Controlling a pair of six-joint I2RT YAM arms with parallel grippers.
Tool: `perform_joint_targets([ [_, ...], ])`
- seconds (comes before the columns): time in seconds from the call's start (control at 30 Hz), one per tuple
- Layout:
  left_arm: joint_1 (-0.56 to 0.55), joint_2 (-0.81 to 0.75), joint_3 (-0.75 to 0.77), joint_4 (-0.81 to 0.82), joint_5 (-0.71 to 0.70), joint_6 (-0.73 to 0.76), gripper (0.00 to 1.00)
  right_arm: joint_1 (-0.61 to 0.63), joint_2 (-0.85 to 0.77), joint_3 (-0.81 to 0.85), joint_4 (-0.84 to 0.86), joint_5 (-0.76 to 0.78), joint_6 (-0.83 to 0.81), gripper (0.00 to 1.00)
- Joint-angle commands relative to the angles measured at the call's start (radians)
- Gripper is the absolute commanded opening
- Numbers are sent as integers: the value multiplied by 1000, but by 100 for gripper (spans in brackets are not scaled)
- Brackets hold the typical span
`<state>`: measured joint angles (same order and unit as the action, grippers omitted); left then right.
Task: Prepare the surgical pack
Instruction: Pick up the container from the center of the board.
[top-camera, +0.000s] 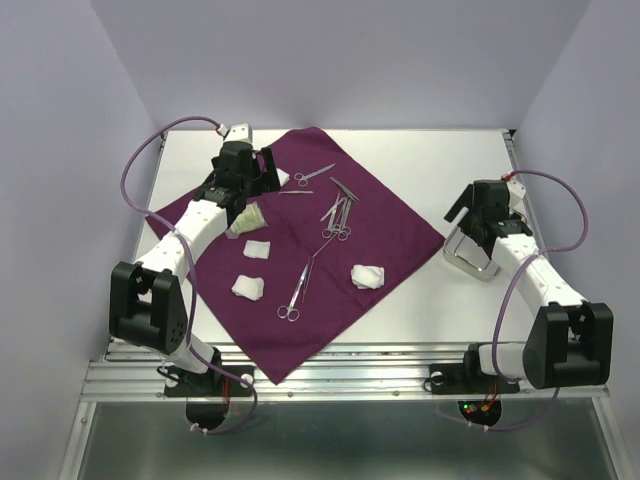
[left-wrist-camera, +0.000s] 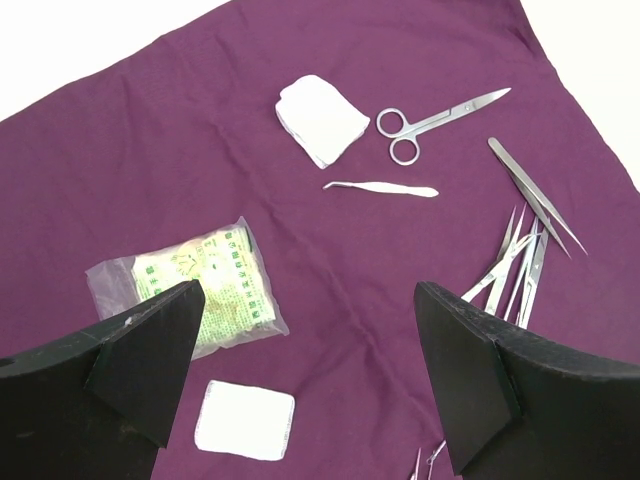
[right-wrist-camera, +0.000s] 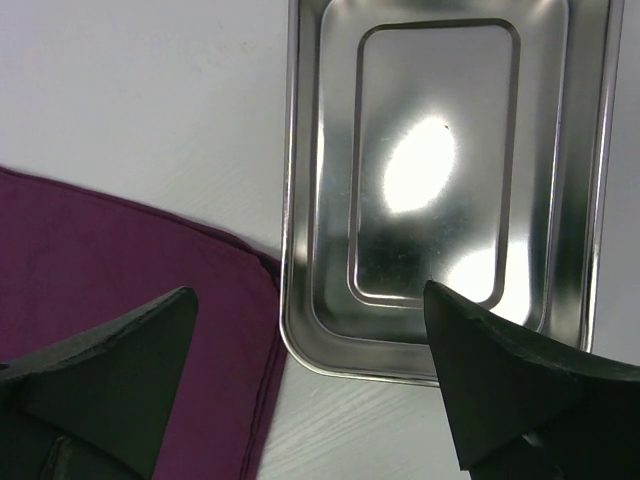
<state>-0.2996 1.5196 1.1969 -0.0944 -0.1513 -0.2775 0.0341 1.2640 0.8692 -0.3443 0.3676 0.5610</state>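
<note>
Tabletop (top-camera: 440, 160): left claw (left-wrist-camera: 308, 300), right claw (right-wrist-camera: 310, 295) gape (empty).

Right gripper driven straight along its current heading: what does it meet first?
Probably the steel tray: the open right gripper points at its near corner, and the tray is bare. The purple cloth edge lies just beside that line, so it may touch cloth too; depth is unclear.

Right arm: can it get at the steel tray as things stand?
Probably yes. The right hand hangs open directly above the steel tray, which is empty and lies beside the purple cloth; nothing sits between hand and tray.
</note>
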Motion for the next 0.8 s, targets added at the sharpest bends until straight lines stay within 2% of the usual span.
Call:
perform_joint_targets([
  [0.0,-3,-2,52,-1,9,14,99,4,63,71,-36,7,-29,100],
  [0.03,-3,-3,50,-2,7,14,99,4,80,79,-42,7,-30,97],
  [0.07,-4,-4,46,-2,4,14,99,4,107,99,-44,7,-29,89],
  [0.17,-3,-7,41,-5,-1,17,99,4,141,117,-41,7,-18,78],
  [0.33,-3,-6,35,-8,-4,27,99,4,228,175,-5,37,5,72],
  [0.57,-3,-4,47,-24,15,31,99,-17,386,267,10,108,-7,57],
  [0.77,-3,-9,55,-25,35,38,99,-49,488,327,21,85,-12,54],
])
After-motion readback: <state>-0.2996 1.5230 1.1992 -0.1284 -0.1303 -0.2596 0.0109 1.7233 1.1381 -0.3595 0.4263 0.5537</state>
